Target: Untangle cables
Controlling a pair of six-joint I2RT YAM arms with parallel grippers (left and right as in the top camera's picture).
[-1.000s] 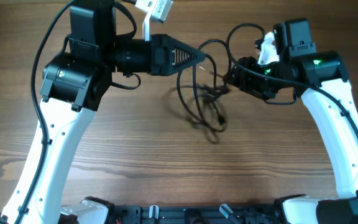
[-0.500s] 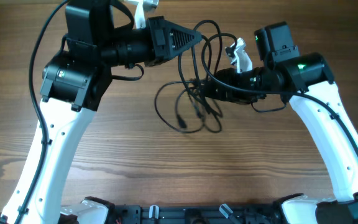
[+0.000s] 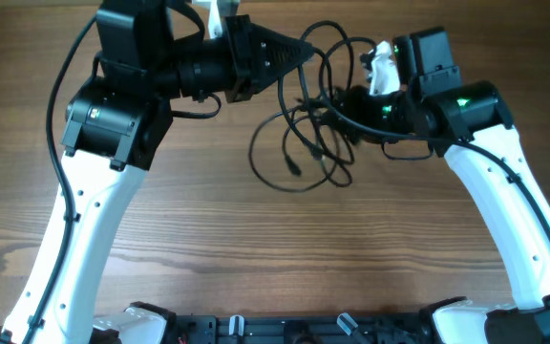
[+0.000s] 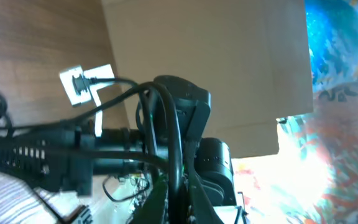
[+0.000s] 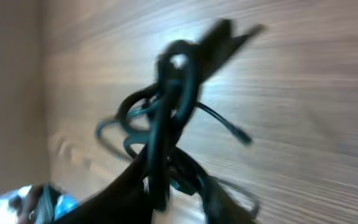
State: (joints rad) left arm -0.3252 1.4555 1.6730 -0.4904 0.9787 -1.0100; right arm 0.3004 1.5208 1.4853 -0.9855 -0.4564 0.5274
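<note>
A tangle of thin black cables (image 3: 299, 153) hangs between my two grippers near the back middle of the wooden table (image 3: 256, 248), with loops and a loose plug end drooping toward the wood. My left gripper (image 3: 306, 53) points right and is shut on one cable strand (image 4: 166, 124), which runs up from between its jaws (image 4: 178, 199). My right gripper (image 3: 337, 103) reaches in from the right, into the knot. The right wrist view is blurred; a bunch of cables (image 5: 176, 81) rises from between its dark fingers (image 5: 123, 193), which are closed narrowly around the strands at the right gripper (image 5: 173, 193).
Both white arms (image 3: 74, 220) (image 3: 514, 210) come in from the front corners, with their bases at the front edge. The arms' own thick black wires (image 3: 60, 105) arc beside them. A brown cardboard panel (image 4: 216, 56) stands beyond the table's right edge.
My right gripper has pushed left into the tangle, then drawn back up and right while closing on strands. My left gripper rose slightly with its cable. The tangle shifted and spread.
</note>
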